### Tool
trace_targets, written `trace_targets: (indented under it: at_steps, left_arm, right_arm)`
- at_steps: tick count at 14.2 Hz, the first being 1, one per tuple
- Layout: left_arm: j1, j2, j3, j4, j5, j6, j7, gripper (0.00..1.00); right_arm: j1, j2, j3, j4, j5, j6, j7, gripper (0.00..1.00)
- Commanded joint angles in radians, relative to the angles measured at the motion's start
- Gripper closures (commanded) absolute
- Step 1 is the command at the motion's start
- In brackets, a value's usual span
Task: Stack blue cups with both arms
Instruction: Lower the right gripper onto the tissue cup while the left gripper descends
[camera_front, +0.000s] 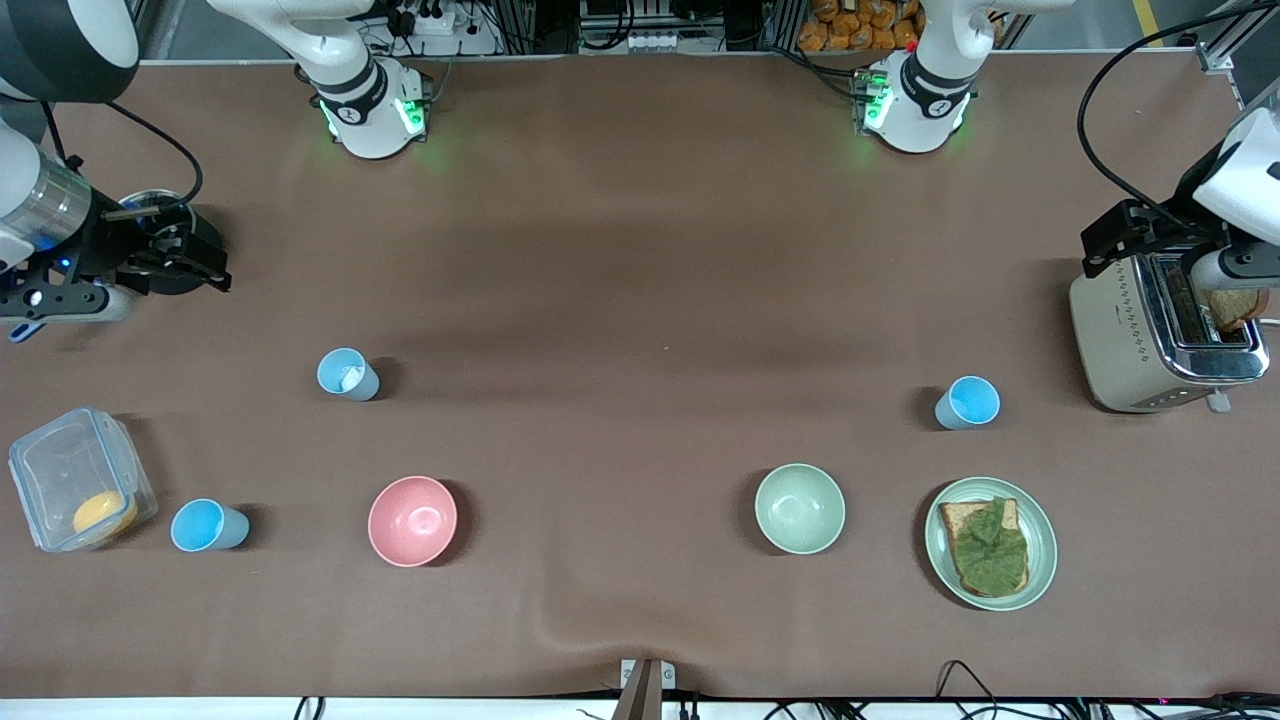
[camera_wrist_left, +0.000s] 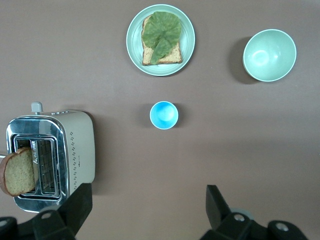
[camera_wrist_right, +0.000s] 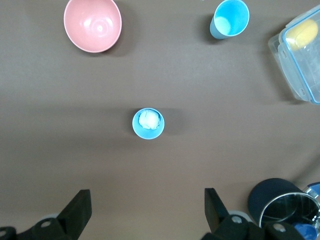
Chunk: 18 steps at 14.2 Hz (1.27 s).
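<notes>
While both arms hang over the ends of the brown counter (camera_front: 640, 300), the three blue cups stand apart from one another, none stacked. The paler cup (camera_front: 348, 374), with a white lump inside, sits at about eleven o'clock from the pink bowl (camera_front: 412, 520) in the front view. A second blue cup (camera_front: 208, 526) stands at nine o'clock from that bowl, just beside a clear lidded container (camera_front: 60, 470) that has something yellow (camera_front: 105, 513) in it. The third blue cup (camera_front: 968, 403) is toward the left arm's end, at twelve o'clock from a green plate (camera_front: 1045, 520) carrying leaf-topped toast (camera_front: 990, 548) and at about two o'clock from the pale green bowl (camera_front: 799, 508).

The right tool (camera_wrist_right: 147, 197) hangs released, fingers spread wide and holding nothing, at the right arm's end beside a dark round pot (camera_wrist_right: 280, 200). The left tool (camera_wrist_left: 147, 195) is likewise spread and empty, up by the toaster (camera_front: 1130, 340), where a bread slice (camera_front: 1235, 305) sticks out of the slot.
</notes>
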Motion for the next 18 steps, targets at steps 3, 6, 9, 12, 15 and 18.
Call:
trace_targets:
  at_steps: [3,6,9,12,15,18]
  left_arm:
    - [0.009,0.021,0.0,-0.003,0.043,-0.007,-0.019,0.0]
    - [0.004,0.053,0.0,-0.003,0.044,-0.007,-0.089,0.0]
    - [-0.008,0.086,-0.005,0.0,0.043,-0.009,-0.223,0.0]
    - [-0.017,0.164,-0.022,0.008,0.034,0.008,-0.246,0.0]
    - [-0.035,0.25,-0.043,0.02,0.034,0.037,-0.246,0.0]
    - [-0.023,0.297,-0.051,0.024,-0.044,0.104,-0.205,0.0]
  right_arm:
    - [0.068,0.027,-0.003,0.009,-0.007,-0.104,0.057,0.0]
    - [0.103,0.075,-0.003,0.006,-0.009,-0.101,0.176,0.0]
    - [0.15,0.127,-0.003,-0.02,-0.009,-0.031,0.25,0.0]
    - [0.174,0.132,-0.004,-0.166,-0.012,0.181,0.315,0.0]
    - [0.175,0.151,-0.004,-0.318,-0.044,0.406,0.316,0.0]
    - [0.168,0.242,-0.006,-0.347,-0.071,0.531,0.319,0.0]
